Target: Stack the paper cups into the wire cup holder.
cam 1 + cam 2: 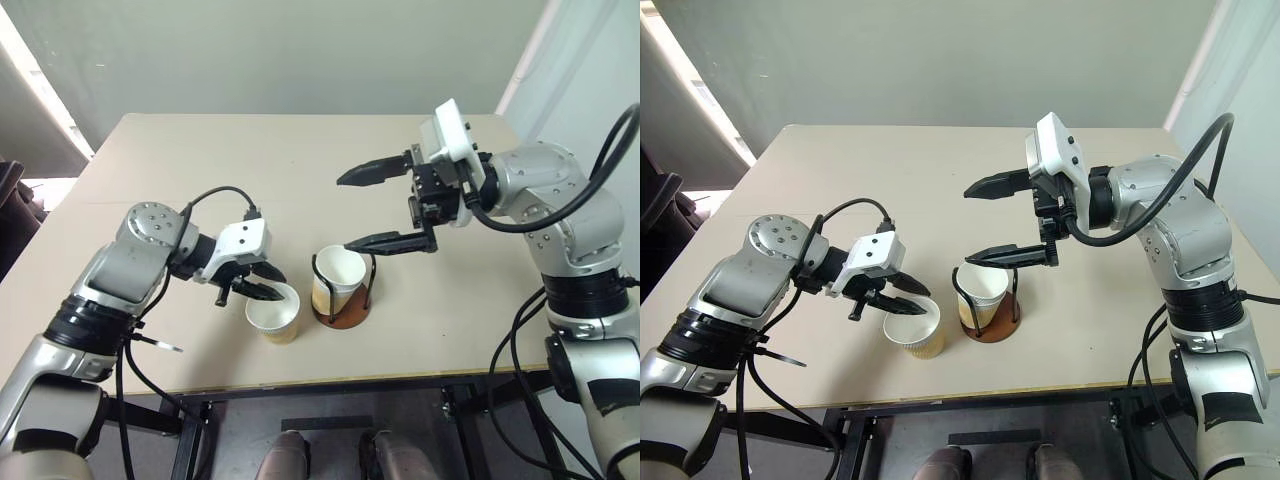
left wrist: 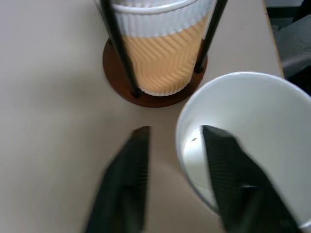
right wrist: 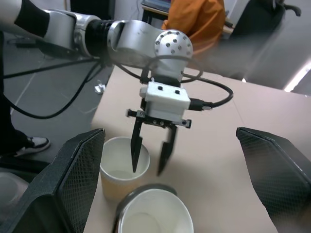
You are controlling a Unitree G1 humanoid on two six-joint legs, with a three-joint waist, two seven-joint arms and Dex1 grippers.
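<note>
One paper cup (image 1: 338, 272) sat in the wire cup holder (image 1: 341, 314); at its nine o'clock, the left hand (image 1: 260, 291) straddled another cup's (image 1: 274, 314) rim, the right hand (image 1: 375, 208) wide open and empty.

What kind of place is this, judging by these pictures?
Probably an office or lab test room: a plain table before a bare wall, an office chair behind a person in orange, and a window beside the table.

The left tool (image 2: 172, 160) straddles the far wall of a paper cup (image 2: 252, 126) beside the wire cup holder (image 2: 146, 92), which holds another cup (image 2: 160, 63), on the desk (image 2: 48, 97).
</note>
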